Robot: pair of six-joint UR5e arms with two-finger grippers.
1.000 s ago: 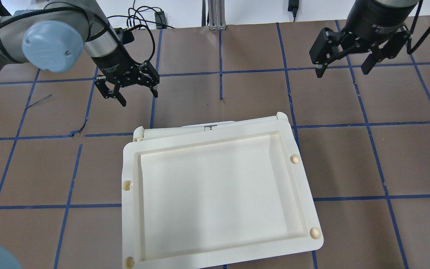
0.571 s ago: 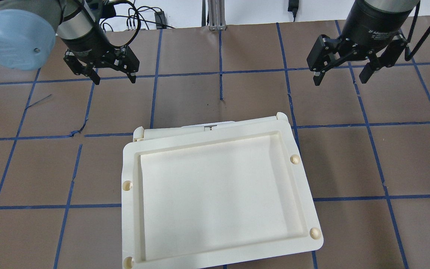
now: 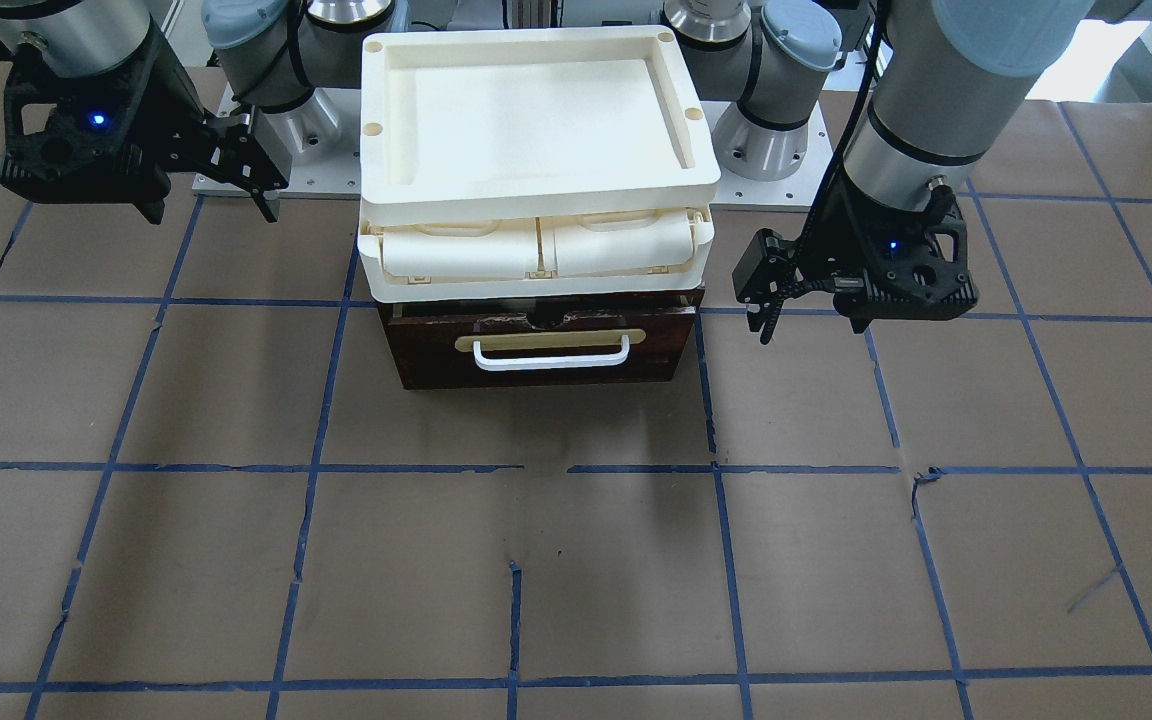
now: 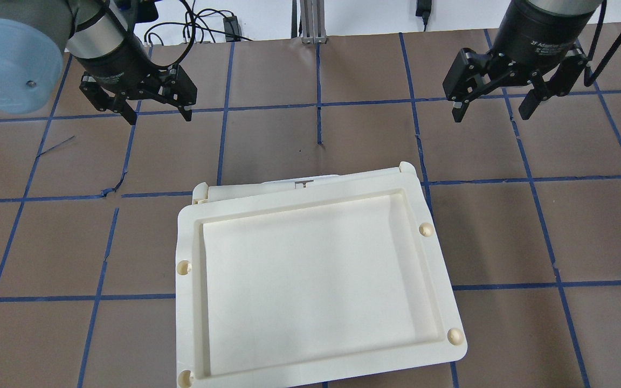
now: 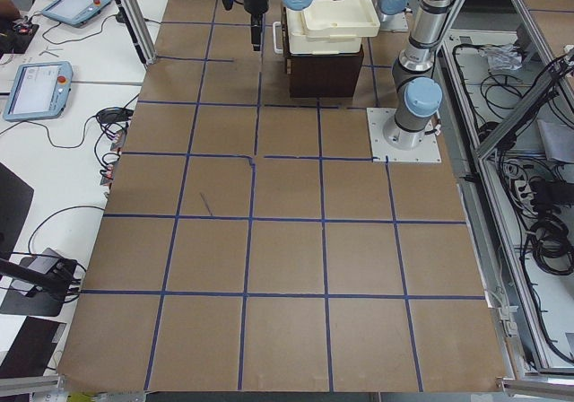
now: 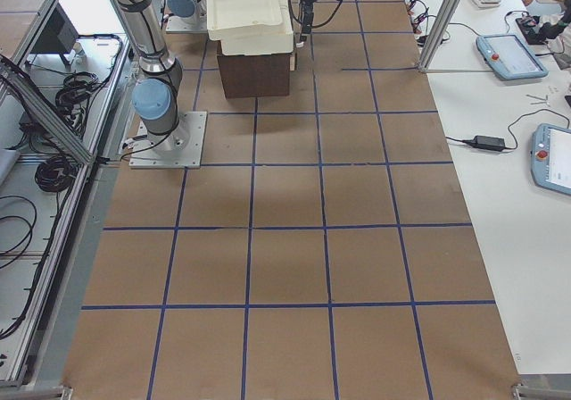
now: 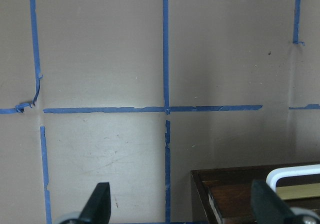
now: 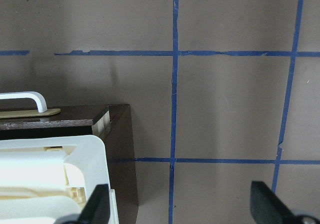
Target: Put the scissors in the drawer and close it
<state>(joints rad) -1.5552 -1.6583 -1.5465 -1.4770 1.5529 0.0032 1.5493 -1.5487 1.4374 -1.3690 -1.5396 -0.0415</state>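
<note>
The drawer (image 3: 541,350) has a dark brown front, a brass plate and a white bar handle (image 3: 550,358). It looks pushed in under the cream trays (image 3: 536,150). Its corner shows in the left wrist view (image 7: 250,194) and the right wrist view (image 8: 60,119). The scissors are not in sight in any view. My left gripper (image 4: 157,116) is open and empty, above the table beside the drawer's front corner (image 3: 811,320). My right gripper (image 4: 491,110) is open and empty, off the other side of the trays (image 3: 208,205).
The stacked cream trays (image 4: 316,280) cover the drawer case from above. Brown table paper with a blue tape grid (image 3: 536,560) lies all around. Cables (image 4: 202,27) and a metal post (image 4: 310,21) sit at the far table edge.
My left gripper has moved up, away from the drawer. My right gripper has hardly moved. Both stay open.
</note>
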